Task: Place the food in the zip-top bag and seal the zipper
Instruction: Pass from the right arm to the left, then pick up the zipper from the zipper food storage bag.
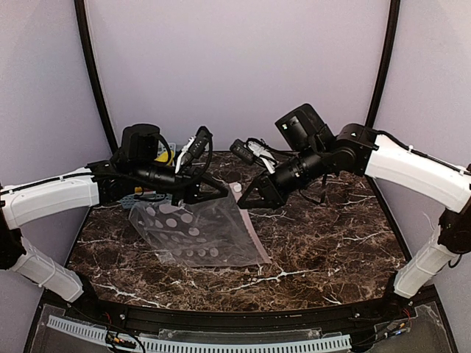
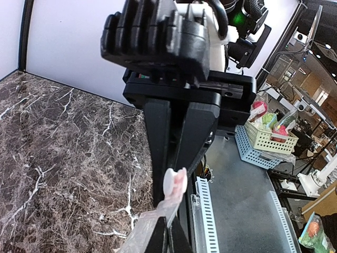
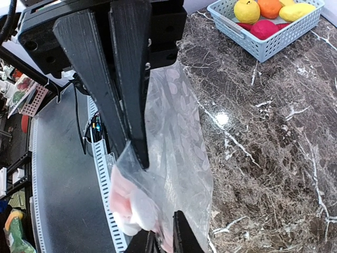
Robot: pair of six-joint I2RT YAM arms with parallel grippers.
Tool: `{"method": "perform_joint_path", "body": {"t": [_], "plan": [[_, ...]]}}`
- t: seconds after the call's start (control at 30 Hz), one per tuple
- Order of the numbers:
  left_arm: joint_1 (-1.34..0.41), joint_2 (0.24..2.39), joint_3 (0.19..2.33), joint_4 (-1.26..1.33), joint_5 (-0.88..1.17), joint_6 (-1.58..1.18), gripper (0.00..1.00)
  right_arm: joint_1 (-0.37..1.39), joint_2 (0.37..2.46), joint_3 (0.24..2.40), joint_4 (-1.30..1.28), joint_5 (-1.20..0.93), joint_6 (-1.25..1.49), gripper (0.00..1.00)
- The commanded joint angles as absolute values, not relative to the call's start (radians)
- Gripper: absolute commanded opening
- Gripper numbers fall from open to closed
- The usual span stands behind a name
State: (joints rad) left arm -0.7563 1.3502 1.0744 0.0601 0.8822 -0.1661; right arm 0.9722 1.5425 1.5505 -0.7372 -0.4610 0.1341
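The clear dotted zip-top bag (image 1: 199, 228) hangs by its top right corner, its lower part resting on the marble; it looks empty. My left gripper (image 1: 223, 194) is shut on the bag's pink mouth strip (image 2: 158, 221) just beside the white slider (image 2: 174, 183); its tips show in the left wrist view (image 2: 171, 240). My right gripper (image 1: 243, 197) faces it, shut on the slider end of the zipper (image 3: 164, 241). The bag (image 3: 179, 137) hangs between both grippers. The food (image 3: 266, 13), yellow, orange and red pieces, lies in the basket. The chili is partly visible.
The blue-grey slatted basket (image 3: 274, 45) stands at the far left of the table, mostly hidden behind my left arm in the top view (image 1: 132, 198). A white cable channel (image 1: 221, 342) runs along the table's near edge.
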Motion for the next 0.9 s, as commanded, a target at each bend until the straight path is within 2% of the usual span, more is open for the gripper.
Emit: {"method": "perform_joint_path", "body": {"t": [0.0,0.07,0.13,0.2,0.27,0.43,0.87], "plan": [[-0.76,1.341,1.078,0.081,0.893,-0.17,0.01,0.966,1.49,1.514,-0.679,-0.389,0.146,0.24],[-0.76,1.33,1.086,0.057,0.877,-0.151,0.01,0.965,1.441,1.476,-0.627,-0.377,0.152,0.4],[-0.759,1.321,1.086,0.05,0.871,-0.144,0.01,0.963,1.384,1.423,-0.555,-0.366,0.167,0.51],[-0.758,1.318,1.087,0.049,0.881,-0.143,0.01,0.961,1.33,1.357,-0.457,-0.345,0.191,0.58],[-0.758,1.321,1.091,0.05,0.899,-0.147,0.01,0.962,1.281,1.287,-0.34,-0.319,0.227,0.61],[-0.756,1.325,1.096,0.048,0.915,-0.154,0.01,0.967,1.218,1.166,-0.09,-0.392,0.256,0.63],[-0.755,1.322,1.097,0.032,0.894,-0.146,0.01,1.001,1.337,1.258,-0.164,-0.411,0.198,0.51]]}}
